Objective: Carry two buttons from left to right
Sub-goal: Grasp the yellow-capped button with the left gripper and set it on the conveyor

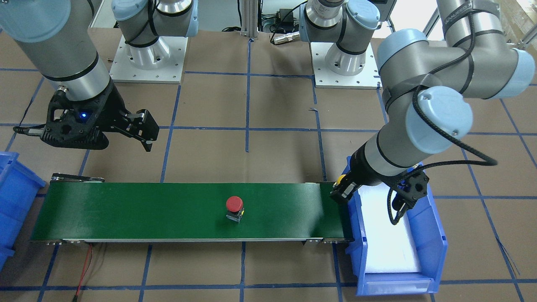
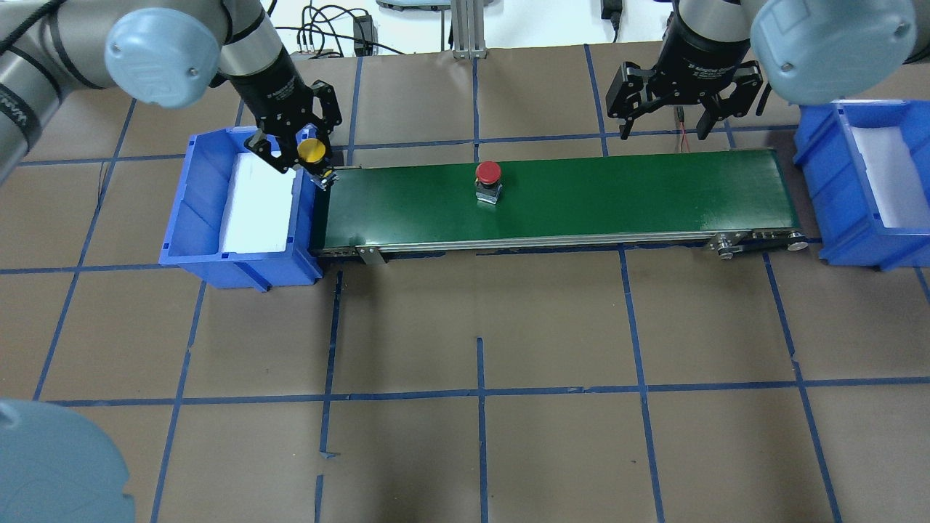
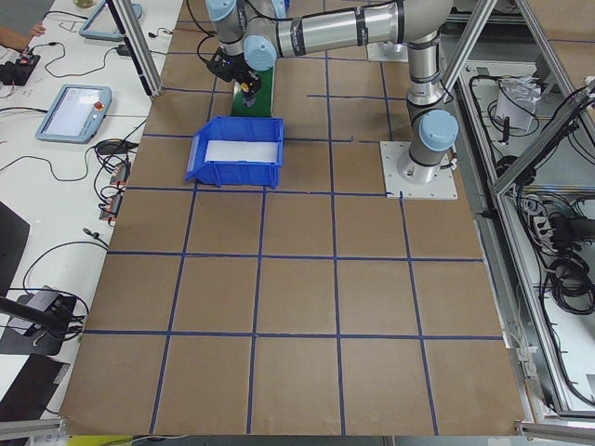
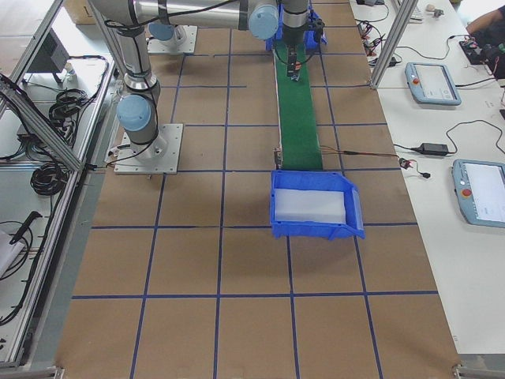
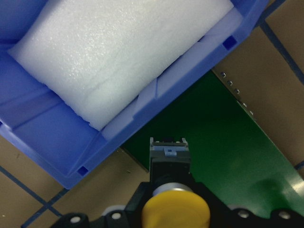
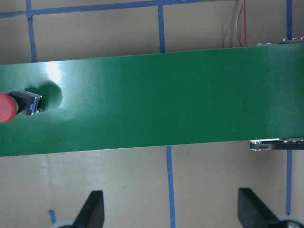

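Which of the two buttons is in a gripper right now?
The yellow-capped button, clamped in the left gripper at the blue bin's edge. The red-capped button stands free on the green conveyor belt.

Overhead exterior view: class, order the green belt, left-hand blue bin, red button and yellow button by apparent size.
1. Green belt
2. Blue bin
3. Red button and yellow button: caps look alike; yellow's body hidden by left tool, so unranked.
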### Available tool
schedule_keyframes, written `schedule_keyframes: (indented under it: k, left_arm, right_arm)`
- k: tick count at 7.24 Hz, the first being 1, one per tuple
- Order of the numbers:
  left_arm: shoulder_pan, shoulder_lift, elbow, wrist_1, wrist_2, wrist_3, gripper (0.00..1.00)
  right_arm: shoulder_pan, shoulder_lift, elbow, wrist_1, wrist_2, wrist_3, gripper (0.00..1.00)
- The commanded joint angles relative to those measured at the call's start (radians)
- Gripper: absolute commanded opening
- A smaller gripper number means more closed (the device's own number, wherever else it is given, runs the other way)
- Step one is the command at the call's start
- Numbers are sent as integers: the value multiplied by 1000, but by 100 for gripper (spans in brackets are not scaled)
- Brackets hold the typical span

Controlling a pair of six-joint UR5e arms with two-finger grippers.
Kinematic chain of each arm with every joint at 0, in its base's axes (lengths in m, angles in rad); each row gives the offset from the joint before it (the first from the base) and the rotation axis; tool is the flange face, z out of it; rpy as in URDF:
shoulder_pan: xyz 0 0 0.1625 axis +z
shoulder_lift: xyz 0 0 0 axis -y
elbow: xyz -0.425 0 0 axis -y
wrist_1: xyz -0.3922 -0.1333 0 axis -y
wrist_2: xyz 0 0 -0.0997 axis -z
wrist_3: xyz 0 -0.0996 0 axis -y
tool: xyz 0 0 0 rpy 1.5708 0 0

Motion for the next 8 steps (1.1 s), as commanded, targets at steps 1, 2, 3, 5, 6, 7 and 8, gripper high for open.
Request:
schedule_keyframes:
  k: [1,2,3,5,6,7,8]
  left_arm:
    - [-75,-80,1,100,3,-166,28]
    - [-92,-109,3,154,5,-186,29]
    - [-92,-122,11,162,2,-212,29]
    - [-86,-122,1,164,0,-255,35]
    - [-92,-128,0,164,-1,-275,43]
    - [-90,-120,-5,159,-3,-274,64]
    - [-94,-122,-6,157,0,-277,82]
  right_arm:
    - [0,1,0,1,-2,-1,100]
    - [-1,1,1,3,-3,-12,100]
    - [-4,2,3,4,-3,-57,100]
    - [-18,4,6,10,-12,-183,100]
    - [-12,4,6,10,-14,-203,100]
    - [-14,4,6,10,-12,-208,100]
    - [-20,4,18,7,-9,-246,100]
